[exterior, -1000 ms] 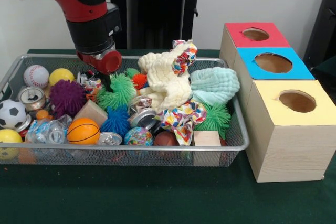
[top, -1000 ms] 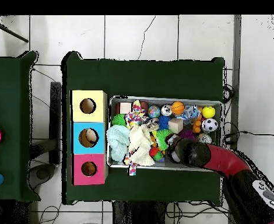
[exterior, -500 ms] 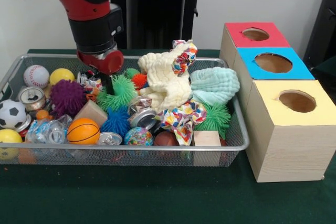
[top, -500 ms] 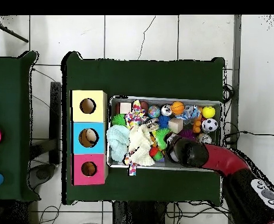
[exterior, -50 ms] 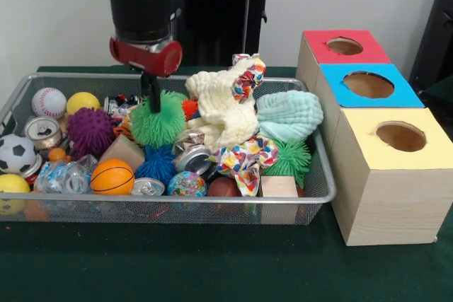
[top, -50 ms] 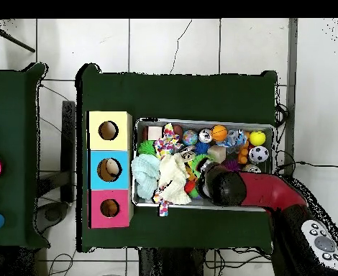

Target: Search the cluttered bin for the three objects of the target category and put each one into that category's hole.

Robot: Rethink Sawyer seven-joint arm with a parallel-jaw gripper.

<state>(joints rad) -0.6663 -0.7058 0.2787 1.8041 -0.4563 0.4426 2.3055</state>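
Observation:
My gripper (exterior, -50 ms: pixel 150 101) hangs over the left middle of the wire basket (exterior, -50 ms: pixel 177 201), shut on a green spiky ball (exterior, -50 ms: pixel 157 124) that it holds just above the pile. In the overhead view the red arm (top, -50 ms: pixel 262 190) hides the gripper, and only an edge of the green spiky ball (top, -50 ms: pixel 200 164) shows. Other spiky balls lie in the basket: a purple one (exterior, -50 ms: pixel 90 131), a blue one (exterior, -50 ms: pixel 156 163), a second green one (exterior, -50 ms: pixel 290 155) and a small orange one (exterior, -50 ms: pixel 187 107). Three boxes stand to the right, with red (exterior, -50 ms: pixel 322 51), blue (exterior, -50 ms: pixel 340 90) and yellow (exterior, -50 ms: pixel 364 143) tops, each with a round hole.
The basket also holds a cream cloth (exterior, -50 ms: pixel 223 107), a mint cloth (exterior, -50 ms: pixel 290 114), a patterned cloth (exterior, -50 ms: pixel 248 160), cans (exterior, -50 ms: pixel 44 131), wooden blocks (exterior, -50 ms: pixel 279 187), a baseball (exterior, -50 ms: pixel 48 102), a soccer ball (exterior, -50 ms: pixel 15 153) and a small basketball (exterior, -50 ms: pixel 112 176).
The arm has risen and shifted right in the front view. The green spiky ball has come up off the pile with the gripper.

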